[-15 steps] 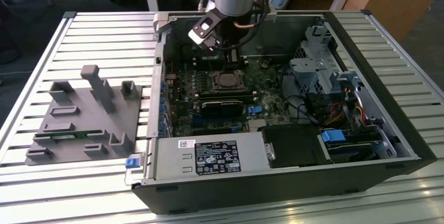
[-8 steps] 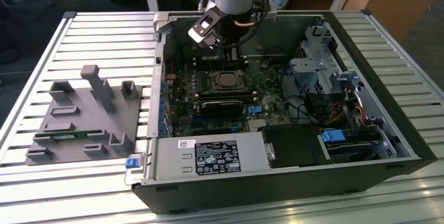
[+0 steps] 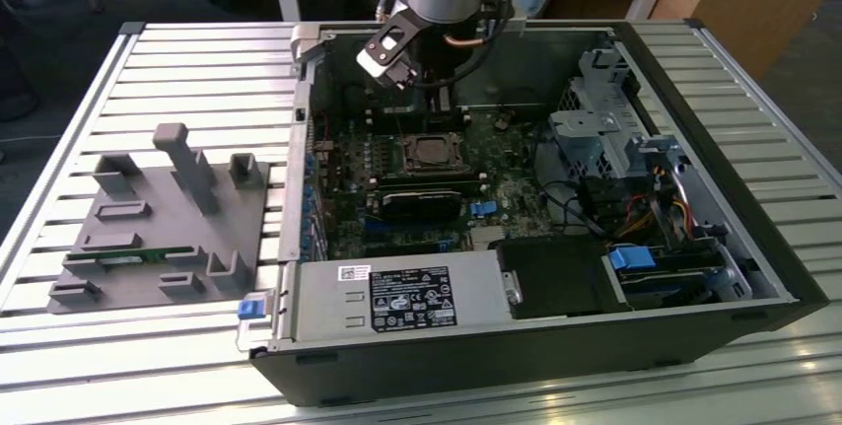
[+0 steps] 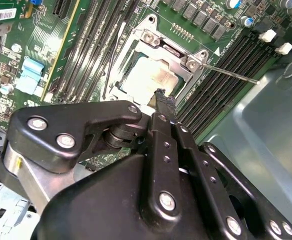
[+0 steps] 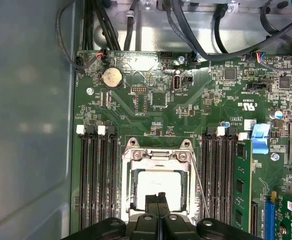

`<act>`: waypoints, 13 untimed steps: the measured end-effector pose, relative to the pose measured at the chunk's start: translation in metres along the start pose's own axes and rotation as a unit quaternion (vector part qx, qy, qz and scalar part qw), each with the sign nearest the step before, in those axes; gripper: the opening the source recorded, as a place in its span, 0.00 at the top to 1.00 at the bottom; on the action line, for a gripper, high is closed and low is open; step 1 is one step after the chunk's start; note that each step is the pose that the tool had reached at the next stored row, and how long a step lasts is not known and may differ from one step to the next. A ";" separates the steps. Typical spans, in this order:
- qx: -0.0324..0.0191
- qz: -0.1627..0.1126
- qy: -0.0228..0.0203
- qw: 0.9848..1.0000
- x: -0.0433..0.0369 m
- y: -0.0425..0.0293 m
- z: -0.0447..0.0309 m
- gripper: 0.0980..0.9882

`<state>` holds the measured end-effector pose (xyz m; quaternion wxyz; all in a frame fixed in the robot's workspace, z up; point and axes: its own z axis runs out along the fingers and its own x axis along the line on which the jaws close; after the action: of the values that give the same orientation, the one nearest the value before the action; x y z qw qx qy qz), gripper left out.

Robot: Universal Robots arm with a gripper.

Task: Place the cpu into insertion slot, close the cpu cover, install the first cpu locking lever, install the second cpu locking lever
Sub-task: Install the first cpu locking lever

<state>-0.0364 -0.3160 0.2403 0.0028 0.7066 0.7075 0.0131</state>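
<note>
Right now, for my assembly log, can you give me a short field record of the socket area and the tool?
cpu: seated on the motherboard, pale top showing
cpu cover: lying down around the cpu
locking lever: thin rod angling out over the memory slots
tool: fingers together, at the cover's edge; contact unclear
setting: open computer case on a slatted table

surface: slatted table (image 3: 197,55) | on it: open computer case (image 3: 526,366) | grey holder block (image 3: 148,233) beside case
</note>
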 end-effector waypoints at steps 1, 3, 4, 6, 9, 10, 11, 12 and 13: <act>0.000 0.000 0.000 1.000 0.0000 0.0000 -0.0006 0.99; 0.000 0.000 0.000 1.000 0.0000 0.0000 -0.0019 0.99; 0.000 0.000 0.000 1.000 0.0000 0.0000 -0.0025 0.99; 0.000 0.000 0.000 1.000 0.0001 0.0001 -0.0039 0.99; 0.000 0.000 0.000 1.000 0.0001 0.0001 -0.0060 0.99; 0.000 0.000 0.000 1.000 0.0001 0.0001 -0.0061 0.99; 0.000 0.000 0.000 1.000 0.0001 0.0002 -0.0062 0.99; 0.000 0.000 0.000 1.000 0.0001 0.0001 -0.0068 0.99; 0.000 0.000 0.000 1.000 0.0001 0.0002 -0.0072 0.99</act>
<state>-0.0364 -0.3160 0.2476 0.0029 0.7066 0.7075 0.0130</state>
